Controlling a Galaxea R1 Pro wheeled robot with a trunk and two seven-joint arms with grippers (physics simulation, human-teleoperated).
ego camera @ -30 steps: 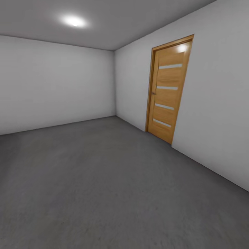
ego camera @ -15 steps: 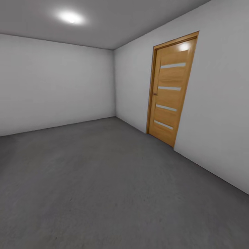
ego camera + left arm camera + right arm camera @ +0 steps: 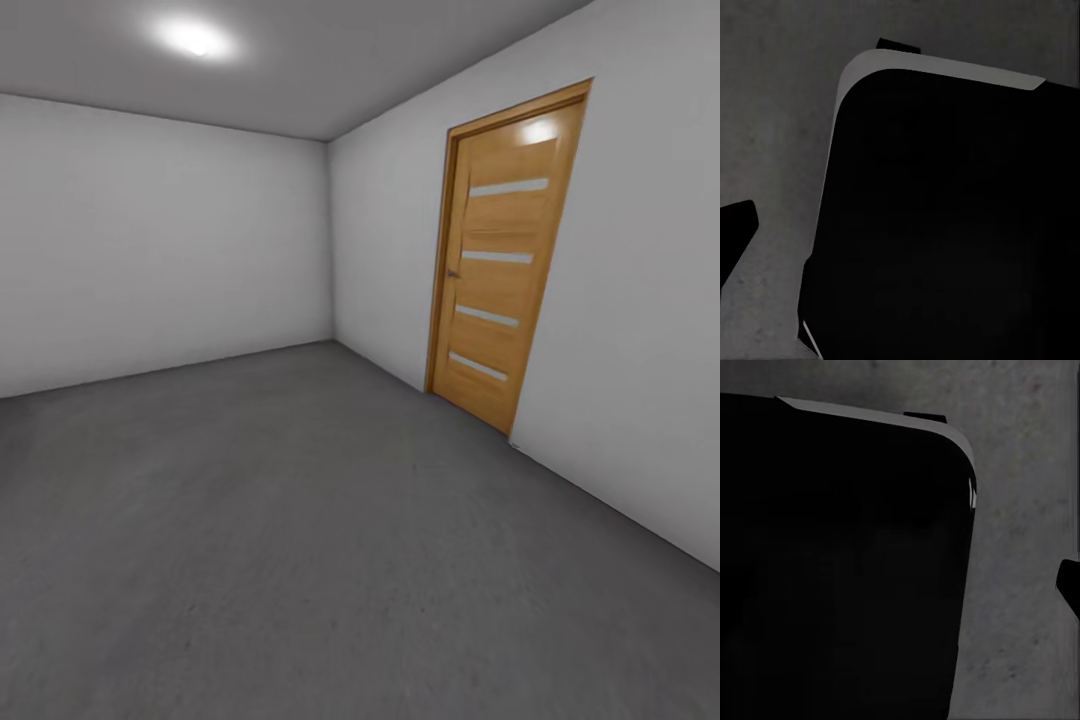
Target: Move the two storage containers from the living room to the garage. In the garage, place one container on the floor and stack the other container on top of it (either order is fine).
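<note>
Our view is pushing straight forward, the slatted wooden side door (image 3: 498, 255) sliding rightward, as we are crossing the dark grey concrete floor (image 3: 300, 540) with no bin to bear on and finger spread impossible to tell.

A wooden side door (image 3: 495, 255) stands shut in the right-hand white wall (image 3: 640, 300), upright in its tan frame, with four pale horizontal strips down its panel and a small handle on its left edge. A round ceiling light (image 3: 195, 38) glows on the grey ceiling above the far white wall (image 3: 160, 240).
</note>
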